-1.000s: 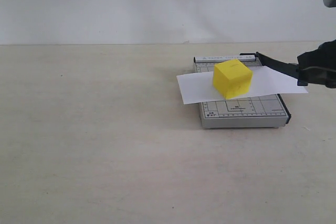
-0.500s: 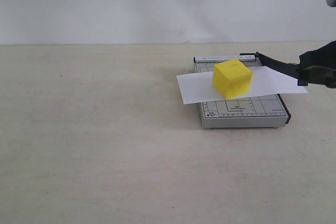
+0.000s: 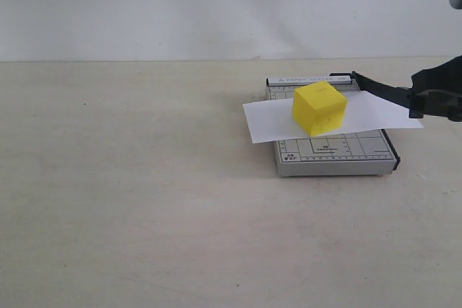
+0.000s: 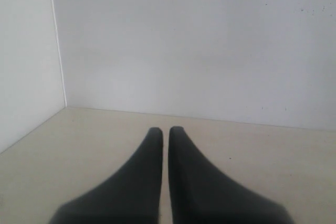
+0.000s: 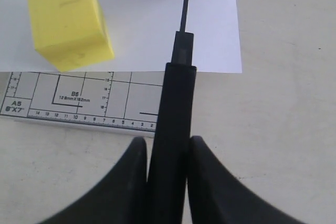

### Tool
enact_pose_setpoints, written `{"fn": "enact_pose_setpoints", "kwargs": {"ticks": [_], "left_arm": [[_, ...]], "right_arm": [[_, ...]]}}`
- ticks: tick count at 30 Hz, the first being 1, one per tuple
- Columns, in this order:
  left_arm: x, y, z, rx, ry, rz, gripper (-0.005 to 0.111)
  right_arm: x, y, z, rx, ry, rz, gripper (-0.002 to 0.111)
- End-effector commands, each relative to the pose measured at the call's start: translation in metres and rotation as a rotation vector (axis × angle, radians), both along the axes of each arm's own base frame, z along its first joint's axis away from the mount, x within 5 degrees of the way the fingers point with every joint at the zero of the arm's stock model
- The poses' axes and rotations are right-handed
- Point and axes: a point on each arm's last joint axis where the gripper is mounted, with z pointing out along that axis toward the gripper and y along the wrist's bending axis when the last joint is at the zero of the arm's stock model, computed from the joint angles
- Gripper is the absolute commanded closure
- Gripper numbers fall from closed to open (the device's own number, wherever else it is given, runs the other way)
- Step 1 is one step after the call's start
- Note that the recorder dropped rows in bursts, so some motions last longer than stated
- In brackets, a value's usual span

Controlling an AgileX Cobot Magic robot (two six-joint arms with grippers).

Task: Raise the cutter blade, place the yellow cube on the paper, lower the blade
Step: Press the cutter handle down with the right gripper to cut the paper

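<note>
The yellow cube (image 3: pixel 319 107) rests on the white paper (image 3: pixel 271 119), which lies across the grey gridded cutter base (image 3: pixel 339 151). The cutter blade (image 3: pixel 381 90) is raised at a slant from its hinge at the base's far edge. My right gripper (image 3: pixel 419 100) is shut on the blade's thick handle end at the right edge of the exterior view. In the right wrist view the handle (image 5: pixel 176 103) sits between the fingers of my right gripper (image 5: pixel 167 142), with the cube (image 5: pixel 68 23) and paper (image 5: pixel 212 30) beyond. My left gripper (image 4: pixel 165 130) is shut, empty, facing a white wall.
The cutter stands on a beige tabletop (image 3: pixel 144 200), right of centre. A white wall (image 3: pixel 216 5) runs behind the table. In the left wrist view a wall corner (image 4: pixel 58 51) shows beside the table's far edge.
The right gripper closed on the blade's handle at the right edge a second ago, then held still. Blade, cube and paper look unmoved.
</note>
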Motion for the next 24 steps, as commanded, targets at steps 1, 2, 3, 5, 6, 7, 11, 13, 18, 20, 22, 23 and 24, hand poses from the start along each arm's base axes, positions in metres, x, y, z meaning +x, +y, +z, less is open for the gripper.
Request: {"fn": "enact_pose_setpoints", "kwargs": {"ticks": [1, 2, 3, 5, 6, 7, 11, 13, 18, 20, 22, 23, 24], "left_arm": [[0.000, 0.000, -0.001, -0.003, 0.006, 0.005, 0.102], [0.000, 0.000, -0.001, -0.003, 0.006, 0.005, 0.102], [0.000, 0.000, -0.001, -0.003, 0.006, 0.005, 0.102], [0.000, 0.000, -0.001, -0.003, 0.006, 0.005, 0.102], [0.000, 0.000, -0.001, -0.003, 0.006, 0.005, 0.102], [0.000, 0.000, -0.001, -0.003, 0.006, 0.005, 0.102], [0.000, 0.000, -0.001, -0.003, 0.006, 0.005, 0.102], [0.000, 0.000, -0.001, -0.003, 0.006, 0.005, 0.102], [0.000, 0.000, -0.001, -0.003, 0.006, 0.005, 0.102], [0.000, 0.000, -0.001, -0.003, 0.006, 0.005, 0.102], [0.000, 0.000, -0.001, -0.003, 0.006, 0.005, 0.102], [0.000, 0.000, -0.001, -0.003, 0.006, 0.005, 0.102], [0.000, 0.000, -0.001, -0.003, 0.006, 0.005, 0.102]], "right_arm": [[-0.009, 0.004, -0.006, 0.027, 0.116, 0.024, 0.108], [-0.009, 0.004, -0.006, 0.027, 0.121, 0.025, 0.108], [-0.010, 0.004, -0.007, 0.027, 0.128, 0.027, 0.108], [-0.010, 0.004, -0.007, 0.028, 0.139, 0.029, 0.108], [-0.011, 0.004, -0.008, 0.028, 0.143, 0.030, 0.108], [-0.012, 0.004, -0.011, 0.028, 0.153, 0.030, 0.108], [-0.021, 0.003, -0.030, 0.024, 0.189, 0.020, 0.108], [-0.027, 0.002, -0.043, 0.018, 0.201, 0.014, 0.108], [-0.038, 0.001, -0.063, 0.010, 0.225, -0.001, 0.108], [-0.042, 0.001, -0.068, 0.007, 0.238, 0.001, 0.108], [-0.046, 0.001, -0.073, 0.006, 0.253, 0.009, 0.108], [-0.048, 0.001, -0.075, 0.009, 0.263, 0.014, 0.108], [-0.049, 0.002, -0.076, 0.011, 0.269, 0.019, 0.108]]}}
